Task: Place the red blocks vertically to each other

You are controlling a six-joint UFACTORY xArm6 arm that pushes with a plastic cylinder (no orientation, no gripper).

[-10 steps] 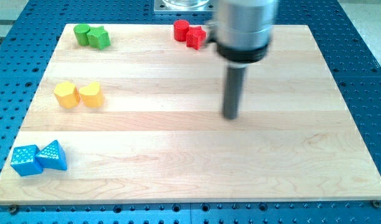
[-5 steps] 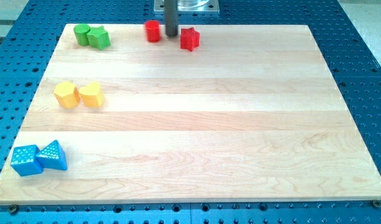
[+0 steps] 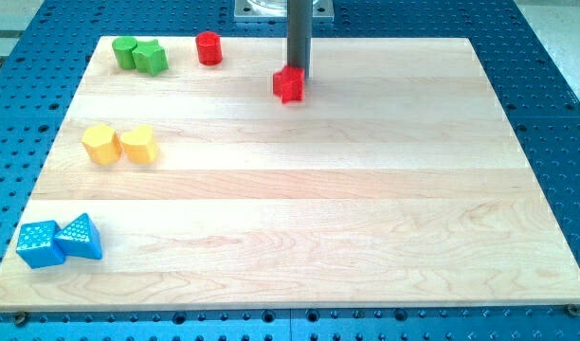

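Observation:
A red cylinder (image 3: 208, 47) stands near the top edge of the wooden board, right of the green blocks. A red star-shaped block (image 3: 288, 85) lies lower and to the right of it, well apart from it. My tip (image 3: 298, 73) is at the star's upper right edge, touching or almost touching it. The rod rises straight up out of the view's top.
A green cylinder (image 3: 125, 51) and a green star (image 3: 152, 58) touch at the top left. Two yellow blocks (image 3: 119, 144) sit side by side at the left. A blue cube (image 3: 38, 243) and a blue triangular block (image 3: 80, 237) lie at the bottom left.
The red cylinder has slid left toward the green blocks. My tip has moved to the red star, which has shifted down a little.

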